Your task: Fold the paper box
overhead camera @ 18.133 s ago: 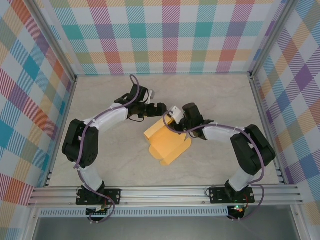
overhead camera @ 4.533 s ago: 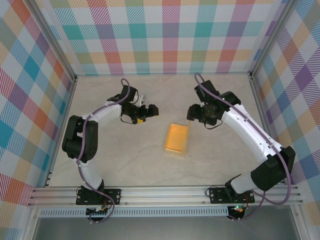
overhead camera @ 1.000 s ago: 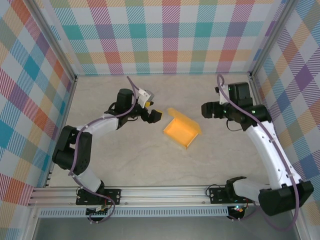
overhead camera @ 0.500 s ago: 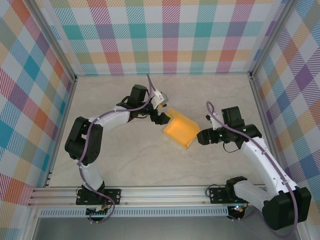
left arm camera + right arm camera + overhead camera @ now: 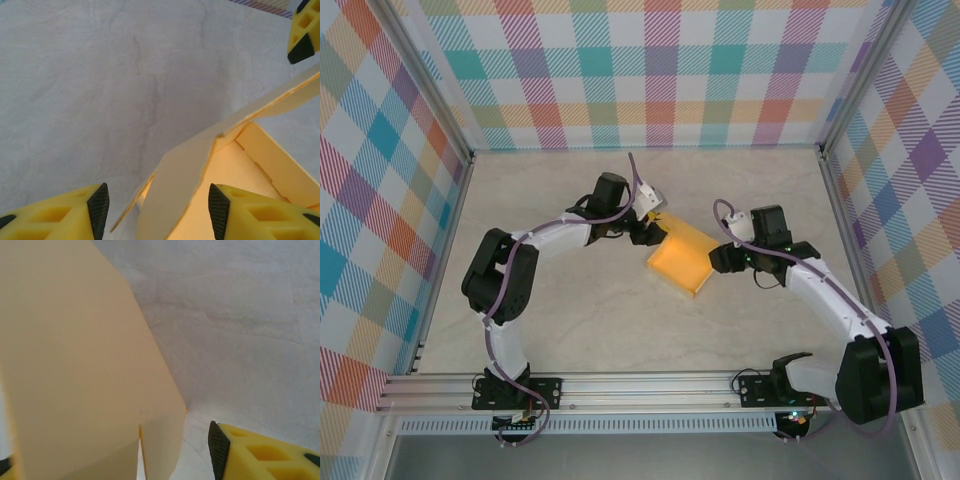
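Three plaid walls [image 5: 660, 80]; pale marbled table [image 5: 570, 320]; paper box [image 5: 682, 262] mid-table.

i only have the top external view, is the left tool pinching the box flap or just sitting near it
Observer: In the left wrist view the left tool is open. The raised flap of the paper box stands between its fingers, not clamped.
Operator: and the right tool, same question
Observer: The right wrist view shows the right tool open too. An outer wall of the box sits between its fingers, with bare table showing beside one finger.
Operator: ok so nothing gripped yet
Observer: Nothing gripped. The left wrist view also catches a right fingertip just beyond the flap.
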You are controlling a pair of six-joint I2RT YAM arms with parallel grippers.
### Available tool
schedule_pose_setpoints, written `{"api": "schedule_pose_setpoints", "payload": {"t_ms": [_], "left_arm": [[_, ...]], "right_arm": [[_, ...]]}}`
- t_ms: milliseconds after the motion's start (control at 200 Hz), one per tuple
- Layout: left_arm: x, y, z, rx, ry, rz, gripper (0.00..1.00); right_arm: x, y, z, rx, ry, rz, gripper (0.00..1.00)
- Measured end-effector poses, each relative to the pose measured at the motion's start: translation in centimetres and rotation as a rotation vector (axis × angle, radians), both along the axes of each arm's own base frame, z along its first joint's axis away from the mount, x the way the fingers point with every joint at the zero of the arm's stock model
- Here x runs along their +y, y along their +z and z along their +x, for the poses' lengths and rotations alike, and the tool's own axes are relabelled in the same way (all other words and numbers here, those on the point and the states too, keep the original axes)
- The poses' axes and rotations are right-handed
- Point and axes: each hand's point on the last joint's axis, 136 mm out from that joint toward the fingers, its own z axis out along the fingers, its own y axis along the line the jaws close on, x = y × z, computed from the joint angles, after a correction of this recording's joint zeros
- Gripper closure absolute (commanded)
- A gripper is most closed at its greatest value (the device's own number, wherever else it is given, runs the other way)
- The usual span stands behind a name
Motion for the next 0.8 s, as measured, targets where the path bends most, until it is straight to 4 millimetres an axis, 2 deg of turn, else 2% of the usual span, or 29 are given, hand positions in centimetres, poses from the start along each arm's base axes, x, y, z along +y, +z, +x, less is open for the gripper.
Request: {"api": "schedule_pose_setpoints", "payload": {"t_ms": [120, 215, 320, 520, 595, 650, 685, 800], "left_arm": [[0.4, -0.7, 0.0, -0.012, 0.037, -0.012, 0.47], [1.1, -1.8, -1.0, 0.02, 0.055, -0.011, 0.47], [1.9, -2.1, -2.2, 0.042, 0.073, -0.018, 0.43], [3.8, -0.7, -4.3, 0.023, 0.128, -0.042, 0.31], [4.9, -0.1, -4.5, 0.01, 0.174, -0.053, 0.22], [5.8, 0.3, -4.5, 0.017, 0.223, -0.061, 0.13], [6.3, 0.5, -4.3, 0.017, 0.253, -0.066, 0.1], [7.7, 1.3, -3.5, 0.004, 0.33, -0.077, 0.09]], "right_arm": [[0.3, -0.7, 1.5, -0.031, 0.012, -0.013, 0.45], [0.9, -1.0, 2.5, -0.062, 0.053, -0.012, 0.47], [2.1, -1.3, 3.5, -0.096, 0.138, -0.004, 0.47], [4.5, -0.7, 6.9, -0.2, 0.256, 0.032, 0.45], [5.2, 0.1, 8.7, -0.228, 0.265, 0.05, 0.44], [5.5, 1.0, 9.8, -0.258, 0.256, 0.063, 0.39], [5.6, 1.4, 10.1, -0.27, 0.246, 0.074, 0.35], [5.2, 2.3, 10.2, -0.263, 0.215, 0.117, 0.32]]}}
